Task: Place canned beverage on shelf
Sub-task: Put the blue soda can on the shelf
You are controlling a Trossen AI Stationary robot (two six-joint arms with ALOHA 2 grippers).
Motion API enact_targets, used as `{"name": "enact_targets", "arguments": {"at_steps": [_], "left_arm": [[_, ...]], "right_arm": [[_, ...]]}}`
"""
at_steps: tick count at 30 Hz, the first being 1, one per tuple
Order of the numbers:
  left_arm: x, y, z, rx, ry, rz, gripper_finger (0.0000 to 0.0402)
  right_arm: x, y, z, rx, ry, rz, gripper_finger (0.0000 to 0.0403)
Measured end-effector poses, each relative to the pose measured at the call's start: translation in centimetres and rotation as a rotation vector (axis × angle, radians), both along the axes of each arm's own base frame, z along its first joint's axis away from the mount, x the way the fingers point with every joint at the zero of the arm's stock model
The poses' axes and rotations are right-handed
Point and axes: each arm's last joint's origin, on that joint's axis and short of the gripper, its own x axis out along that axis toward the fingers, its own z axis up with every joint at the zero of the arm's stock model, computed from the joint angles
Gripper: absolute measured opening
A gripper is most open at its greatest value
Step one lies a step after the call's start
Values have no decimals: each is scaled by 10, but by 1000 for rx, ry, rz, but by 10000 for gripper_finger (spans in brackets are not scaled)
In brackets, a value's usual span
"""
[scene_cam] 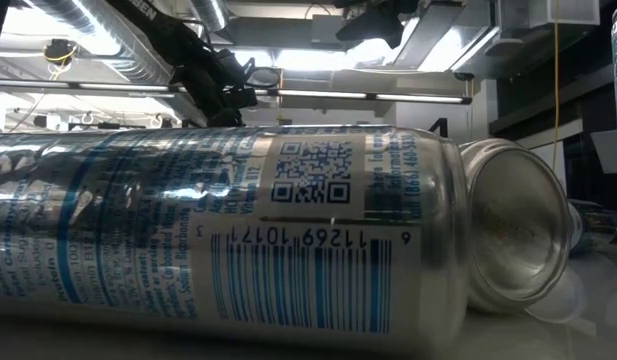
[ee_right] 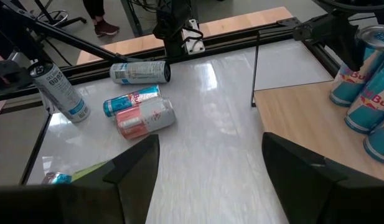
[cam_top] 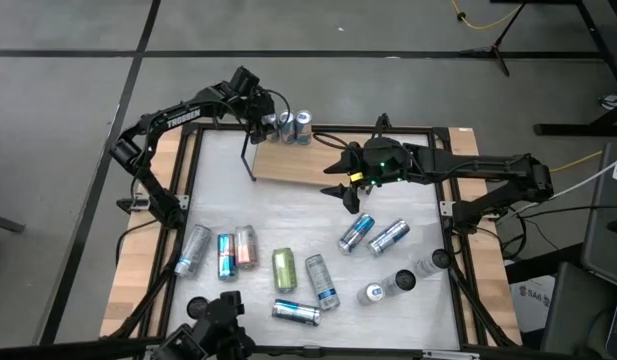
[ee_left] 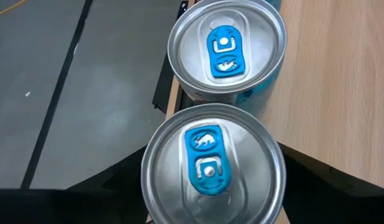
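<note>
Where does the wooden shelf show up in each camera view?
High view: shelf at the table's far edge, between both arms.
Low view: not visible; lying cans block it.
Left wrist view: shelf beside the two upright cans.
Right wrist view: shelf.
Shared landmark: those upright cans.

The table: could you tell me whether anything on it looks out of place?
Yes. Most cans lie on their sides across the table, such as the green can, while upright cans stand both on the shelf and on the table.
</note>
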Motion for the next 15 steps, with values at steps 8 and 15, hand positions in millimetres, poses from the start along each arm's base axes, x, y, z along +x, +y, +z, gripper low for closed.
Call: {"name": "enact_targets", "arguments": {"at_steps": [8,15], "left_arm": [[0,0,1,23,11,21,290],[-5,-5,21,89,-38,31,291]], "right_arm": [[0,0,0,0,-1,0,271],[0,0,0,0,-1,0,271]]}}
